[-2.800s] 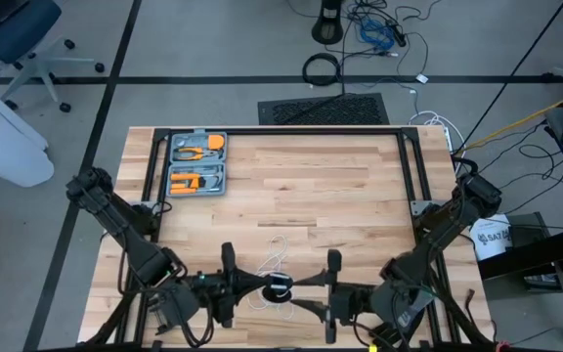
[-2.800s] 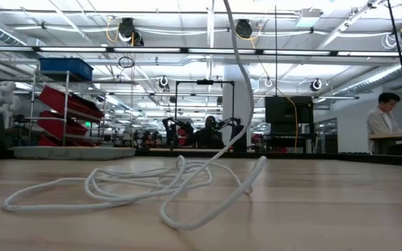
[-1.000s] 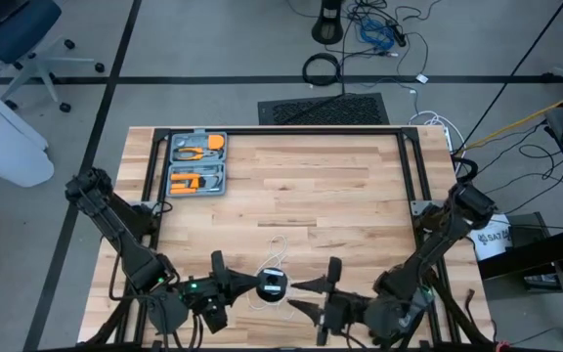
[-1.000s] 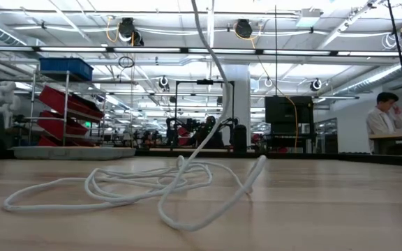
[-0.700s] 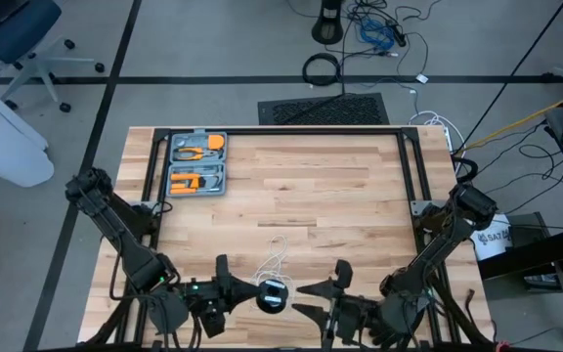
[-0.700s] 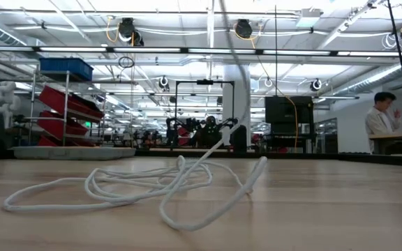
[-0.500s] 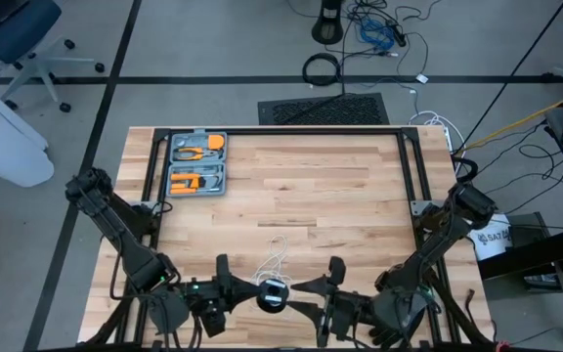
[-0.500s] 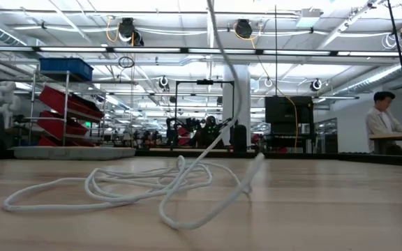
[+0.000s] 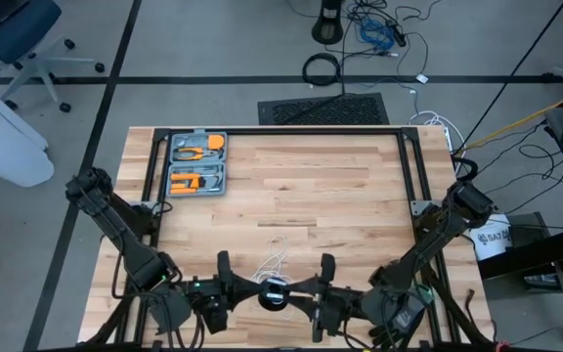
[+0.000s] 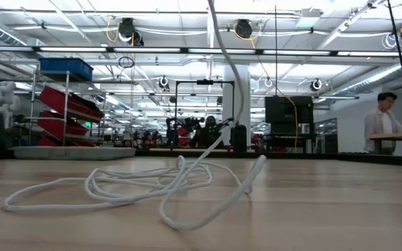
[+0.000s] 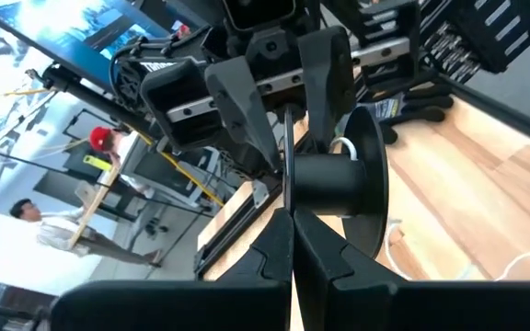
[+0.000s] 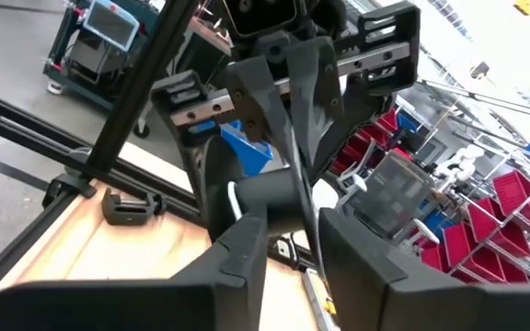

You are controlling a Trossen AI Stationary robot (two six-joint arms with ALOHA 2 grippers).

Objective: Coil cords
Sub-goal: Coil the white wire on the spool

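Observation:
A small black-and-silver reel (image 9: 274, 291) hangs above the table's near edge, between my two grippers. My left gripper (image 9: 252, 290) is shut on it from the left. My right gripper (image 9: 298, 290) faces it from the right, and its fingers (image 12: 247, 248) stand apart on either side of the reel's thin flange (image 12: 304, 207). The white cord (image 10: 222, 49) drops from the reel to a loose heap (image 10: 138, 185) on the table; the heap (image 9: 278, 256) lies just beyond the reel. My left gripper pinches the rim of one thin flange (image 11: 288, 198) of the reel between its two fingers. The fingers come level from the table's left. The reel is lifted clear of the table, its hub (image 11: 328, 184) and other flange (image 11: 371, 175) to one side of the fingers. My right gripper: I cannot tell whether its fingers touch the reel.
A grey tool case (image 9: 196, 163) with orange tools lies open at the table's far left corner. Bare wood stretches between it and the cord heap. Floor cables (image 9: 379, 29) lie beyond the far edge. A person (image 10: 382, 122) stands far off in the room.
My right gripper drew back a little from the reel with its fingers spread wide. It then came back toward the reel, and its fingers have narrowed around the flange. The hanging strand of cord has swayed slightly. The heap has stayed where it was.

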